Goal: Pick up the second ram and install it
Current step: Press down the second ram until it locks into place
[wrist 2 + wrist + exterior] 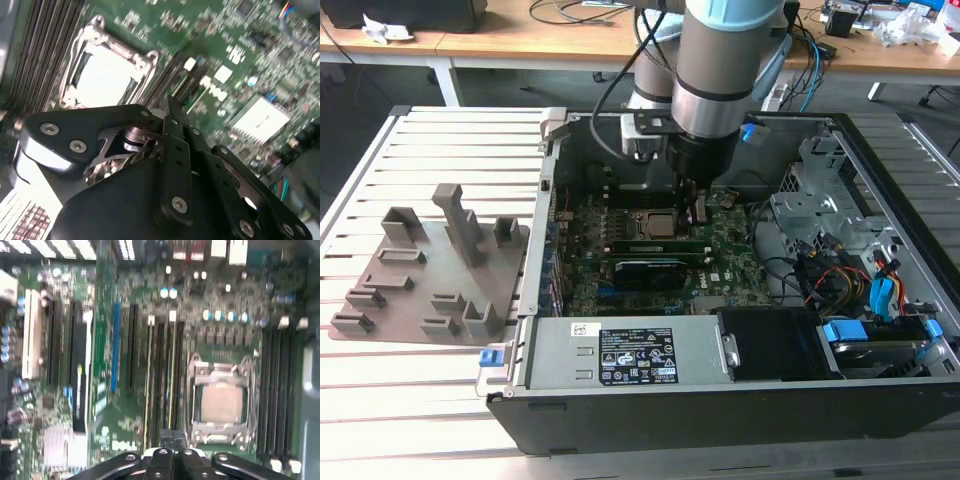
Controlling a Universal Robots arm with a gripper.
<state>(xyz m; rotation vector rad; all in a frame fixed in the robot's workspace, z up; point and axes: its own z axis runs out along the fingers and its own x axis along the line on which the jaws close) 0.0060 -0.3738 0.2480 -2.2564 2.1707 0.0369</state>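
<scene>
Down inside the open case (880, 180), the hand (698, 212) hangs vertically over the slots just beside the socket (655, 222). Its fingers (172, 442) are pressed together, seemingly on nothing. The ram (655, 249), judging by the green stick lying in a slot, is light, stiff and fragile; hold its long edges, not the chips. The holder (435, 270) sits on the surface (440, 140).

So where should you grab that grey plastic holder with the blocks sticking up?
Grab the grey plastic holder by its tallest upright block, coming straight down from above. That block rises well clear of the shorter ones and has flat sides to pinch. The base lies flat on the slatted metal table, so getting under its thin edge from the side would probably be harder.
</scene>
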